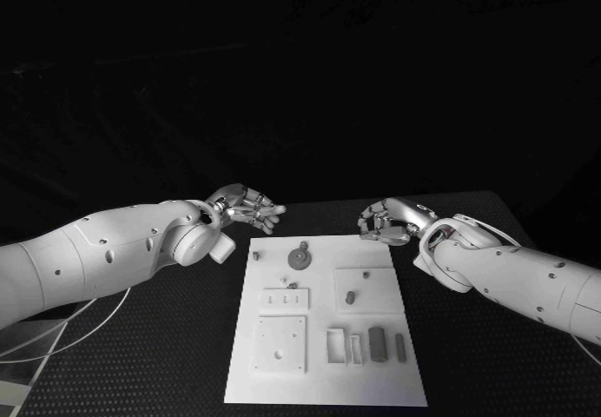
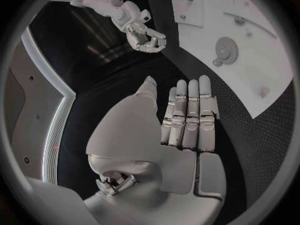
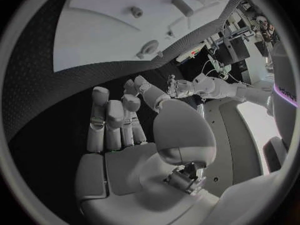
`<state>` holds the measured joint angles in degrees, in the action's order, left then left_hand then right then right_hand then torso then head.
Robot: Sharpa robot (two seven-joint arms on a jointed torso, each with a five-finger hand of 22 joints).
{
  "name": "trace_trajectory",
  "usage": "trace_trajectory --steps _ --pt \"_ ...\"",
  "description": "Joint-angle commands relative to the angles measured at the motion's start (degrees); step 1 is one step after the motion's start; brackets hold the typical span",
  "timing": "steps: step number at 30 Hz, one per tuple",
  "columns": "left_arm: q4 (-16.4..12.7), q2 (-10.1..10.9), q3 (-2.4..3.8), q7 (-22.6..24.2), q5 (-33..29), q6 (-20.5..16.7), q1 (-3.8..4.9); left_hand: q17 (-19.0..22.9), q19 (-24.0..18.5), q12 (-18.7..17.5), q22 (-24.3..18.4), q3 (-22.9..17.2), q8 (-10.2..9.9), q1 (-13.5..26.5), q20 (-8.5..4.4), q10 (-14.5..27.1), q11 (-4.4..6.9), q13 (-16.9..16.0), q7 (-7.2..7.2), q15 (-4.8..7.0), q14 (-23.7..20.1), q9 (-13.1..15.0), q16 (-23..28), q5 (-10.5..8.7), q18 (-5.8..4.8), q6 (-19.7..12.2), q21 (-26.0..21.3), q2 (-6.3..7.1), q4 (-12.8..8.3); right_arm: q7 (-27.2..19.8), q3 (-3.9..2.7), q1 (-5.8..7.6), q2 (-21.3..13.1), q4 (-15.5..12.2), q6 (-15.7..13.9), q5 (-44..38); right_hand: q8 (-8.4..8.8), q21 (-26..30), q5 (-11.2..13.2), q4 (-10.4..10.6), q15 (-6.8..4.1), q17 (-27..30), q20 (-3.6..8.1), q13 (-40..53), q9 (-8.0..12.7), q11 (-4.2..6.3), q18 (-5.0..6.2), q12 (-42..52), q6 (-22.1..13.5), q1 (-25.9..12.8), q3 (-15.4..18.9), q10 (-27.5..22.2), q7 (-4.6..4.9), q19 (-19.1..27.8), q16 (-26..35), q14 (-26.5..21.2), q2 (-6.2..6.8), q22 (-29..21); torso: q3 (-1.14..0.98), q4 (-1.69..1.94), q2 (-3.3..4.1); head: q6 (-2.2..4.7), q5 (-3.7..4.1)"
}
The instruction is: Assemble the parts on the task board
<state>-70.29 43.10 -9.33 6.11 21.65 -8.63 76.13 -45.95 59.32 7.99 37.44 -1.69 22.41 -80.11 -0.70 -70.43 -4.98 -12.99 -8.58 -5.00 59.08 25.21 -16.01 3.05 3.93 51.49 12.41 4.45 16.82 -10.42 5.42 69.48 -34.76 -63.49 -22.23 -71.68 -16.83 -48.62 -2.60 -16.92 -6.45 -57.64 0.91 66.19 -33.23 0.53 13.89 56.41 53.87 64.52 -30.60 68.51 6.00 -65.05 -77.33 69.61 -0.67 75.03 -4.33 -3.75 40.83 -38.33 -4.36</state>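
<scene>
The black counter (image 1: 501,347) carries the white task board (image 1: 326,382), which lies lengthwise in front of the robot, with both arms poised beyond its far corners. No assembly appears to be under way: the parts sit on the board untouched, among them a gear-like disc (image 1: 300,257) near the far edge, a small peg (image 1: 352,297) on a raised square at mid-board, and a row of upright blocks (image 1: 377,334) toward the near right corner. By the look of it this is the opening step, and the next move calls for one arm to come in over the board and down onto a chosen piece (which piece is anyone's guess).

The left robot hand (image 1: 247,208) hovers off the far-left corner, fingers straight, side by side and extended, holding nothing. The right robot hand (image 1: 388,221) hangs off the far-right corner, fingers loosely bent but parted, likewise holding nothing. The left hand sits higher above the counter than the right, both well apart from each other and clear of every part.
</scene>
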Motion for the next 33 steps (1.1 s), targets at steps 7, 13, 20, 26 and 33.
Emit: trace_trajectory --steps 7,13,20,26,33 --pt "-3.0 -2.4 0.11 -6.4 4.2 -4.5 0.16 -1.3 0.3 0.3 0.8 0.1 -1.0 1.3 -0.04 -0.5 0.07 -1.4 0.17 0.01 0.3 -0.6 -0.3 -0.22 0.22 1.2 0.4 -0.49 0.0 11.2 -0.06 1.52 1.3 -7.8 5.7 -12.1 -1.18 -0.5 -0.2 0.1 -0.71 0.0 0.69 -0.1 -1.4 0.60 1.11 0.2 4.4 0.8 0.5 0.3 -0.74 -0.4 -0.3 0.3 0.35 0.9 0.77 -0.73 -1.79 0.90 -1.09" --pt "-6.5 -2.7 0.10 -11.3 4.5 -4.7 0.16 -2.2 0.3 0.5 1.4 2.8 -1.2 7.2 -0.33 -0.5 0.30 -2.4 0.43 0.27 0.4 -0.7 -0.3 -0.25 0.54 1.8 0.5 -0.60 0.1 13.2 -0.06 1.53 3.0 -9.2 5.3 -15.1 -1.20 -0.5 -0.2 0.1 -0.79 0.1 0.86 -0.3 -1.4 0.69 1.11 0.2 4.7 1.0 0.6 0.7 -0.81 -0.7 -0.3 0.6 0.59 0.8 0.88 -0.92 -2.41 0.79 -1.74" --pt "-8.5 -3.4 0.01 -13.5 7.1 -5.0 0.12 -3.1 0.4 0.6 1.9 2.9 -1.3 10.2 -0.50 -0.7 0.62 -3.5 0.80 0.49 0.7 -0.6 -0.3 -0.26 0.73 2.6 0.7 -1.62 0.1 14.3 -0.06 1.43 4.7 -10.1 5.2 -15.6 -1.19 -0.5 -0.2 0.1 -0.82 0.2 0.95 -0.3 -1.4 0.72 1.11 0.2 4.8 1.0 0.6 0.8 -0.84 -0.8 -0.2 0.8 0.64 0.8 0.98 -0.73 -2.82 0.55 -1.90" --pt "-10.6 -2.9 -0.03 -15.4 8.8 -4.8 0.09 -3.4 0.5 0.7 2.2 2.9 -1.3 10.8 -0.59 -0.8 0.72 -3.9 0.96 0.58 0.8 -0.6 -0.3 -0.25 0.78 3.0 0.8 -1.76 0.1 14.3 -0.06 1.31 5.4 -10.4 5.4 -15.6 -1.17 -0.5 -0.2 0.1 -0.84 0.3 0.99 -0.4 -1.3 0.73 1.11 0.1 4.8 1.0 0.6 0.9 -0.85 -0.9 -0.2 0.9 0.64 0.8 0.80 -1.05 -2.62 0.54 -2.07" --pt "-10.6 -3.0 -0.08 -16.4 8.9 -5.1 0.08 -3.6 0.6 0.7 2.4 2.7 -1.3 10.8 -0.69 -1.0 0.84 -4.2 1.12 0.70 1.0 -0.6 -0.3 -0.24 0.84 3.3 0.9 -2.06 0.0 15.0 -0.06 1.16 5.3 -11.7 4.8 -15.9 -1.15 -0.5 -0.2 0.1 -0.85 0.3 1.03 -0.4 -1.3 0.74 1.11 0.1 4.8 1.1 0.6 1.0 -0.86 -0.9 -0.2 1.0 0.65 0.7 0.80 -0.88 -2.54 0.41 -1.98"
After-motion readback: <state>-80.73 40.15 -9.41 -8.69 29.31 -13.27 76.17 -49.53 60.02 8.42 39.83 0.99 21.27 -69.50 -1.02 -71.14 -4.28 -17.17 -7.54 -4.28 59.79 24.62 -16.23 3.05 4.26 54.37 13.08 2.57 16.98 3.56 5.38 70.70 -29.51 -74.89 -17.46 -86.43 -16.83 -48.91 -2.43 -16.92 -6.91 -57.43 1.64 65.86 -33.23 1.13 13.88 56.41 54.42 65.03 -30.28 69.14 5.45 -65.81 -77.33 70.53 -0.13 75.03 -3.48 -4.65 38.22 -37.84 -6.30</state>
